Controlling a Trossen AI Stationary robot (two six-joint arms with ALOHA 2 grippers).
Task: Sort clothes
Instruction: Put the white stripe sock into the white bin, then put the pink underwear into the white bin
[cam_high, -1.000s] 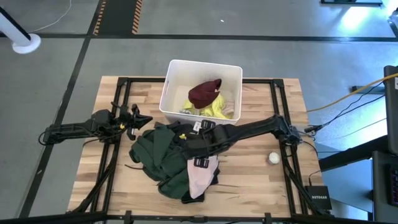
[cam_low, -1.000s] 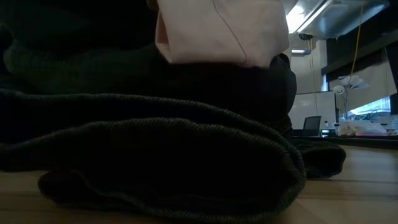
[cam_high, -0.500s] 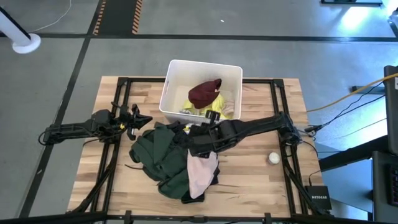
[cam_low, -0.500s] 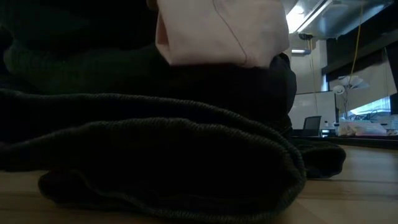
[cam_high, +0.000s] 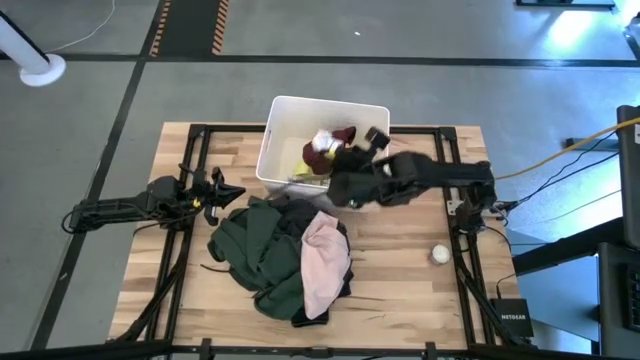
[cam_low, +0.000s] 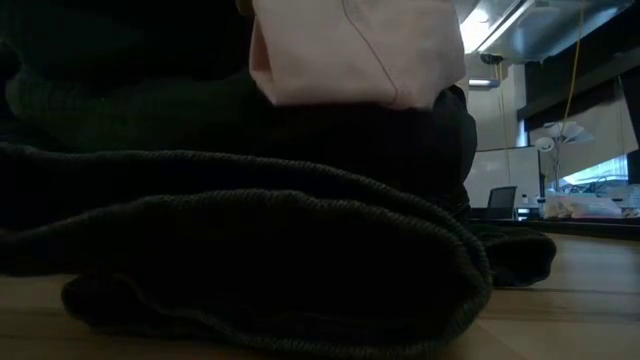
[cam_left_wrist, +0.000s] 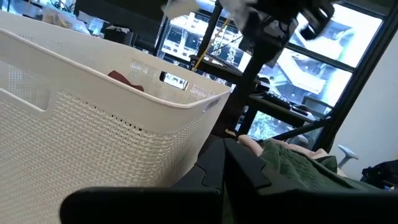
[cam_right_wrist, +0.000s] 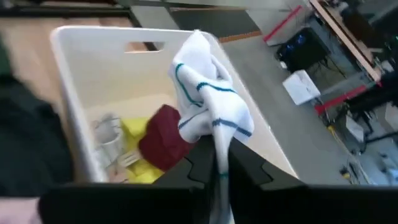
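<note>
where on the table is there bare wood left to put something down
Bare wood shows along the table's front right, between the pale pink garment and the small white ball, and at the front left corner beside the dark green garment pile. The middle is crowded with clothes. The right claw holds a white striped sock over the white plastic bin.

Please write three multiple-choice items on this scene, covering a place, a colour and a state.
1. Where is the right claw?
A. over the white bin
B. over the white ball
C. beside the left claw

2. What colour are the stripes on the held sock?
A. red
B. teal
C. yellow

3. How is the right claw?
A. open, empty
B. shut on the sock
C. shut on the pink garment

Answers: 1 A, the high view shows it above the bin; 2 B, the right wrist view shows teal stripes; 3 B, the sock sits pinched between its fingers.
</note>
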